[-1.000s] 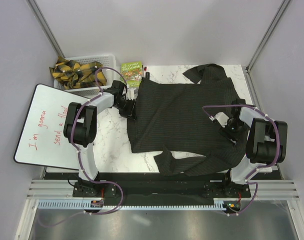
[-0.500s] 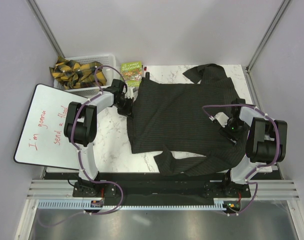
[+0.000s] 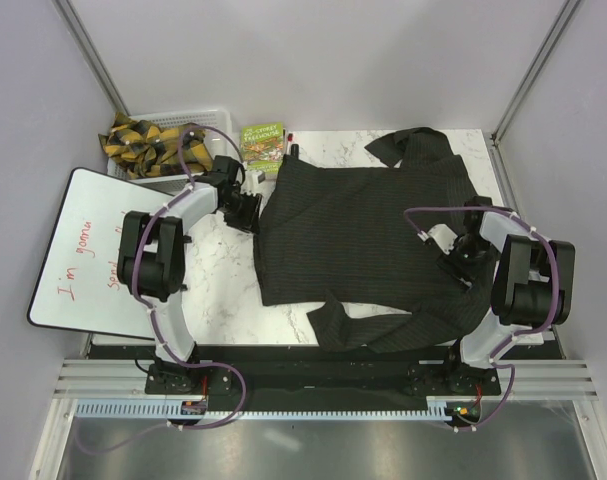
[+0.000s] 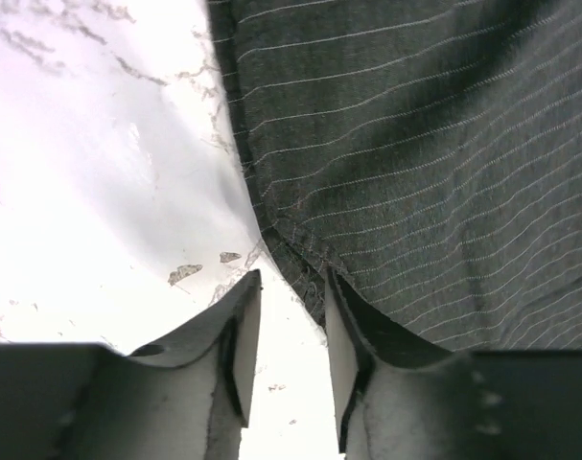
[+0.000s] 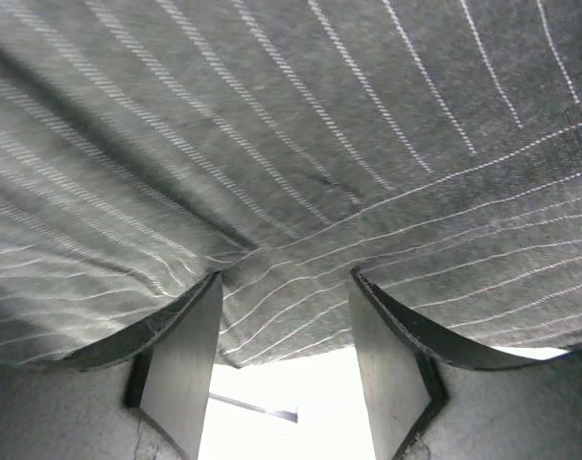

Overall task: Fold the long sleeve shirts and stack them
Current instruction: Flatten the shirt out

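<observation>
One long sleeve shirt [image 3: 363, 235] of black-charcoal cloth with fine stripes lies spread over the marble table [image 3: 218, 285]. One sleeve [image 3: 408, 145] lies bunched at the far edge and the other [image 3: 383, 325] lies across the near edge. My left gripper [image 3: 249, 211] is open just off the shirt's left edge. In the left wrist view [image 4: 291, 283] the hem [image 4: 281, 235] runs by the right fingertip and shows between the jaws with table beside it. My right gripper [image 3: 465, 252] is open at the shirt's right side. In the right wrist view [image 5: 286, 283] the cloth [image 5: 271, 125] reaches between its fingertips.
A white basket [image 3: 211, 116] holding yellow-and-black cloth [image 3: 153, 140] stands at the far left. A green book [image 3: 264, 146] lies beside it. A whiteboard [image 3: 83, 250] with red writing lies off the table's left edge. Grey walls close in on three sides.
My left gripper has drawn back slightly to the left, off the shirt's left edge, and its arm has swung left. The right arm has barely moved.
</observation>
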Robot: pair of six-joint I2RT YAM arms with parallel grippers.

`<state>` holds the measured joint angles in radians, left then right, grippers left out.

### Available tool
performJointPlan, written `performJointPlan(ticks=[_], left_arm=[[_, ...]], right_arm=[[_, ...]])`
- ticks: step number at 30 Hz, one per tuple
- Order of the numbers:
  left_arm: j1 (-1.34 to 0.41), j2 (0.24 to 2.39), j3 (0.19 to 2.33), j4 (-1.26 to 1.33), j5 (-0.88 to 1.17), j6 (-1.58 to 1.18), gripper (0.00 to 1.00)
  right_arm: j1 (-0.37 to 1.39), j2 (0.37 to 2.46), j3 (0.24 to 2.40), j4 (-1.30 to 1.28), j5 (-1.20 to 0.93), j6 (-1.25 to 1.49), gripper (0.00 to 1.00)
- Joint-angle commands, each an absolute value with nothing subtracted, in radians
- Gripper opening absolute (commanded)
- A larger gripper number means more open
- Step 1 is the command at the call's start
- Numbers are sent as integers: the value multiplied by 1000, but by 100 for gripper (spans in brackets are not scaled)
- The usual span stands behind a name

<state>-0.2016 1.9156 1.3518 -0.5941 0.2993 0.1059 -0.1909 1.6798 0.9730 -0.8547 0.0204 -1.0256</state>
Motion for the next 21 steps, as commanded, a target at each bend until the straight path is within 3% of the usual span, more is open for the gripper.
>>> performJointPlan(ticks=[1, 6, 12, 21], left_arm=[[-236, 1856, 1391, -595, 327, 221, 43], [-343, 1913, 1451, -594, 272, 291, 43], [-405, 2008, 1477, -592, 204, 293, 40], [-422, 1901, 1229, -620, 158, 259, 27]], right_arm=[[-198, 1628, 1090, -1012, -176, -1031, 64], [-198, 1679, 1222, -1040, -253, -956, 65], [-198, 1824, 1275, -918, -155, -887, 63], [-229, 1775, 1092, -870, -75, -994, 62]])
